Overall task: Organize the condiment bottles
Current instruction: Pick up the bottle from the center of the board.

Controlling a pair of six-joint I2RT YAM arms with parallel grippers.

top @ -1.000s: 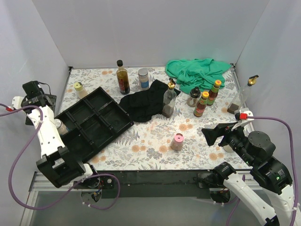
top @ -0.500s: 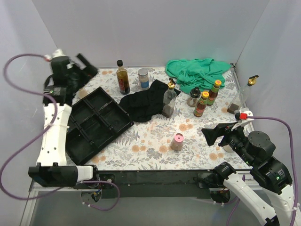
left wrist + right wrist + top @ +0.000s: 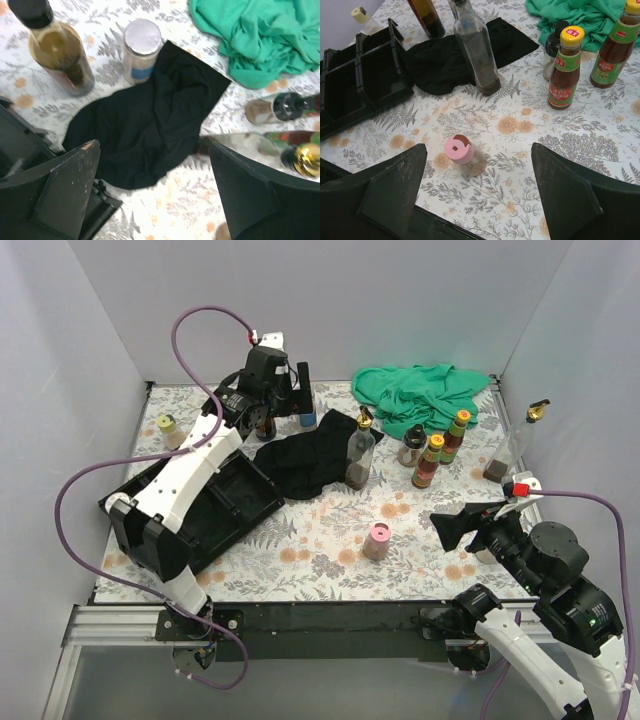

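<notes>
I get bright, even overhead light with soft shadows; my left wrist view is slightly blurred.

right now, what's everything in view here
dark bottle: 1, black cap, back left
grey-lid jar: 1, beside it
gold-spout bottles: 2, clear, centre and right edge
red sauces: 2, right of centre
black-cap shaker: 1, clear, by the sauces
pink shaker: 1, front centre
yellow shaker: 1, far left
green cloth: 1, back right
black cloth: 1, centre
tray: 1, black, left
table: 1, floral
left tool: 1, black, open, by the dark bottle
right tool: 1, black, open, front right
</notes>
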